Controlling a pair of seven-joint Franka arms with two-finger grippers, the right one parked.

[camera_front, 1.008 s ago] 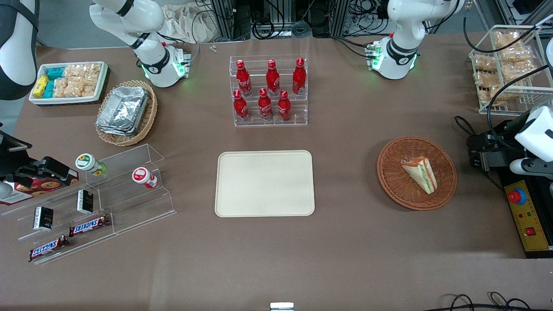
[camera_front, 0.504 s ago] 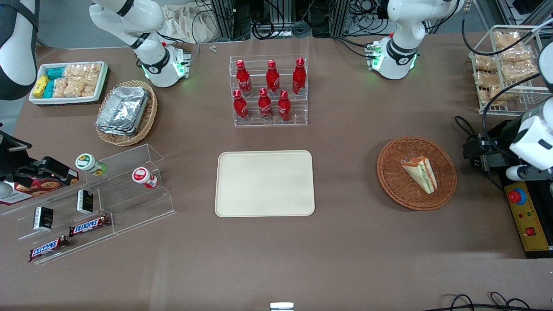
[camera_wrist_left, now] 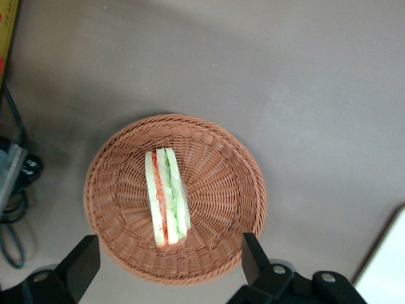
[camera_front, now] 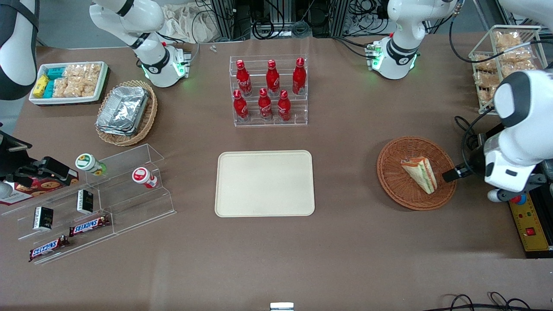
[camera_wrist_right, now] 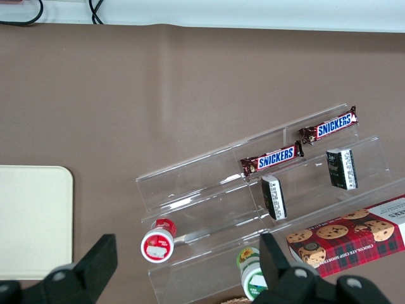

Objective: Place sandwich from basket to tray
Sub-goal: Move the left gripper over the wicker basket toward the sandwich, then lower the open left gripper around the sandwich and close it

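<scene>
The sandwich (camera_front: 420, 174), a white wedge with orange and green layers, lies on its side in the round reddish-brown basket (camera_front: 391, 172). In the left wrist view the sandwich (camera_wrist_left: 166, 196) rests near the middle of the basket (camera_wrist_left: 221, 190). My left gripper (camera_front: 458, 172) hangs above the basket's rim at the working arm's end, one black finger over the wicker. It is open wide (camera_wrist_left: 168, 263), with nothing between the fingers and no contact with the sandwich. The cream tray (camera_front: 264, 183) lies flat mid-table; a corner of the tray (camera_wrist_left: 389, 266) shows in the wrist view.
A clear rack of red bottles (camera_front: 270, 90) stands farther from the camera than the tray. A yellow control box (camera_front: 529, 224) and cables (camera_front: 464, 125) sit beside the basket at the working arm's end. A wire snack rack (camera_front: 505, 65) stands farther back there.
The left arm has swung in from the table's end toward the basket. Its gripper, earlier over the black equipment, now reaches the basket's rim. Sandwich, basket and tray have not moved.
</scene>
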